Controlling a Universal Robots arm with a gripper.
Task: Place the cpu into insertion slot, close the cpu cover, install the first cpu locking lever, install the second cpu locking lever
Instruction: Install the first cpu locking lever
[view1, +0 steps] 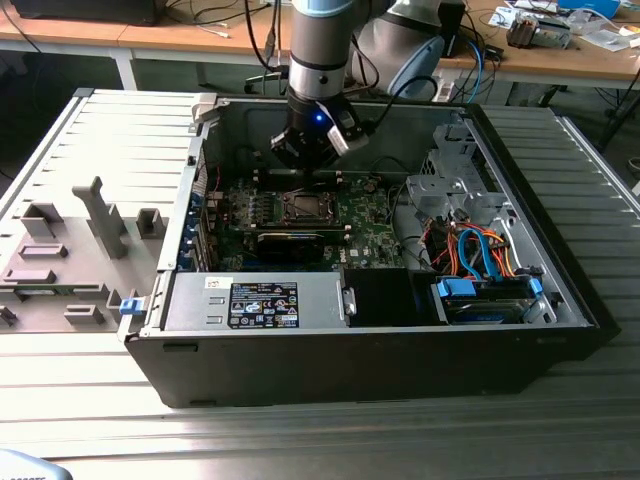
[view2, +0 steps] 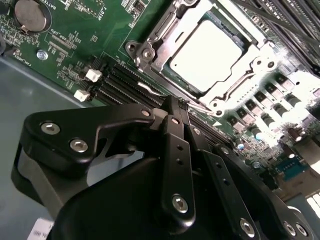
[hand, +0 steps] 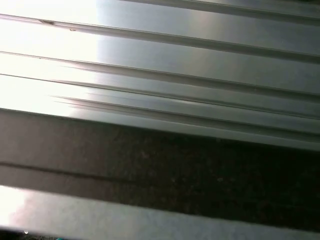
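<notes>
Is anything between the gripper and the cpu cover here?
Yes. In the second wrist view the gripper sits just short of the cpu cover, which lies closed around the cpu; a silver locking lever, bare motherboard and black memory slots lie between them.

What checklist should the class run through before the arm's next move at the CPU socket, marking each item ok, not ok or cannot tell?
1. The cpu lies flat in the insertion slot: ok.
2. The cpu cover is down around the cpu: ok.
3. Both locking levers are latched: cannot tell.
4. The end effector is shut with nothing in it: ok.
5. The end effector tip is clear of the motherboard: cannot tell.
</notes>
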